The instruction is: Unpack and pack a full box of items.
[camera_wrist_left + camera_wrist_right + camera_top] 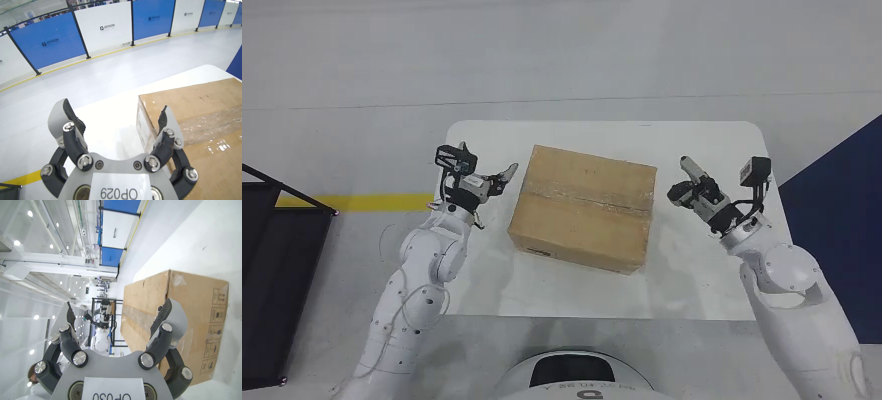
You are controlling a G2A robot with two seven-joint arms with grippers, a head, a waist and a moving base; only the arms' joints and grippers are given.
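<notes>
Taped-up box (583,207) sits between the left gripper (115,103) and right gripper (118,301), both spread wide and empty. Stiff cardboard, likely heavy if full; I'd go at the slick tape seam (209,121), maybe already slit.

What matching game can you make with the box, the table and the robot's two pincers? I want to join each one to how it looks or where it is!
Things:
1. cardboard box
2. left pincer
3. right pincer
4. table

Descriptions:
A. white, with the box standing on it
B. open, by the box's right end
C. brown, flaps taped shut
D. open, by the box's left end

Right pairs: 1-C, 2-D, 3-B, 4-A
</notes>
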